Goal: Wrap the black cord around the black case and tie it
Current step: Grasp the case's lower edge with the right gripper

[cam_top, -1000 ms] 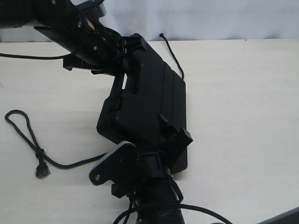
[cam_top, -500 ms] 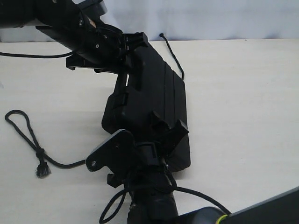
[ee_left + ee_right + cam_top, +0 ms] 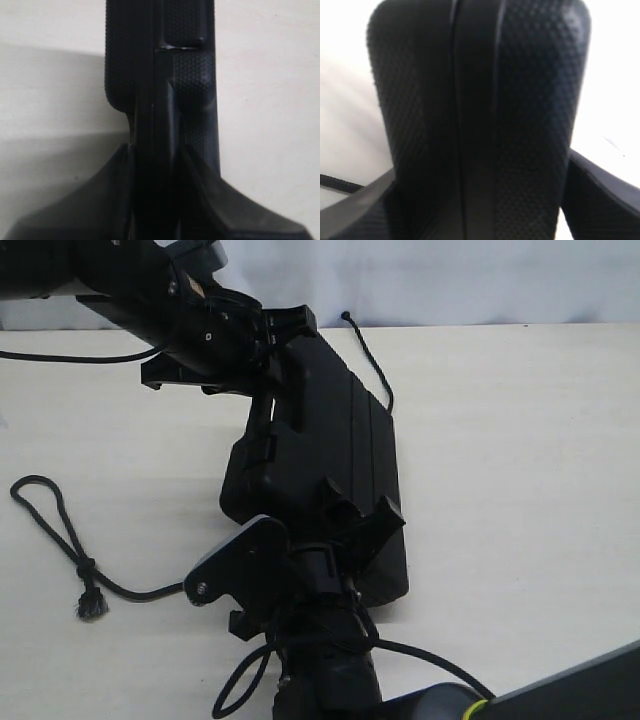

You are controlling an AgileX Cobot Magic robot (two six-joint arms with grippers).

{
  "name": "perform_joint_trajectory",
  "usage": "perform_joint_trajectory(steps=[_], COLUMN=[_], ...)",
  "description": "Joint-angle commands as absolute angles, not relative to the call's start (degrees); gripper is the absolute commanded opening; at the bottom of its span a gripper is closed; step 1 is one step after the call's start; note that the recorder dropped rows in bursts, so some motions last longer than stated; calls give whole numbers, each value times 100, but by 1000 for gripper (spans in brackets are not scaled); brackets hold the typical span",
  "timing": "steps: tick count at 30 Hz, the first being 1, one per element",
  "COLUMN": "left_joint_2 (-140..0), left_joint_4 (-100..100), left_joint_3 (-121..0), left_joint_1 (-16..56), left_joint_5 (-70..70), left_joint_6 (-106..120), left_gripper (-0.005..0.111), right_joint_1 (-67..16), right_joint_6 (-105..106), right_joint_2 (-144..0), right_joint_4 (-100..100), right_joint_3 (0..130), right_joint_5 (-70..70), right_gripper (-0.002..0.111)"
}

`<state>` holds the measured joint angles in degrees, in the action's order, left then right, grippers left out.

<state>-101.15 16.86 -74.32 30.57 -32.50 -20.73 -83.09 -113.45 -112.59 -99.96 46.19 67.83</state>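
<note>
1. Right tool, nearest: its fingers straddle the near short end of the black case. In the right wrist view both appear pressed against the case's faces, so it is judged to be grasping the case
2. Black cord, looped end: it lies flat on the surface to the left of the case, well apart from it. The frayed tip sits at the near left, and one strand runs right toward the case and disappears behind the right arm
3. Black case, middle: its long axis runs near to far, with the far end leaning left. The cord shows on both of its long sides, so it probably passes beneath, crossing that axis
4. Left tool, far left: it is clenched on the far short end of the case, and the left wrist view shows its fingers tight on either face
5. Cord, knobbed tip, farthest: it emerges at the case's far right edge, just beside the left tool. That arm is judged the nearer one to carry this end over the case
</note>
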Motion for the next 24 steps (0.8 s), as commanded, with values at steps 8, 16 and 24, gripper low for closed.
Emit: perform_joint_trajectory(steps=[8,16,24], left_joint_2=[-9999,-9999,-9999], left_joint_4=[1718,1541,1615], left_joint_3=[-7508,-7508,-7508], left_joint_1=[3075,3075,3075], left_joint_5=[-3308,-3383,-3524], left_joint_6=[-1977,-1977,-1977], left_gripper=[0,25,46], right_joint_1=[-8261,-8261,-8261], right_joint_6=[-11609,-11631,-11714], right_joint_2=[-11259,-11259,-11259], right_joint_4=[-9995,-9995,-9995], right_joint_3=[4650,4650,4650], right_joint_5=[6996,6996,6996], right_gripper=[4,4,4])
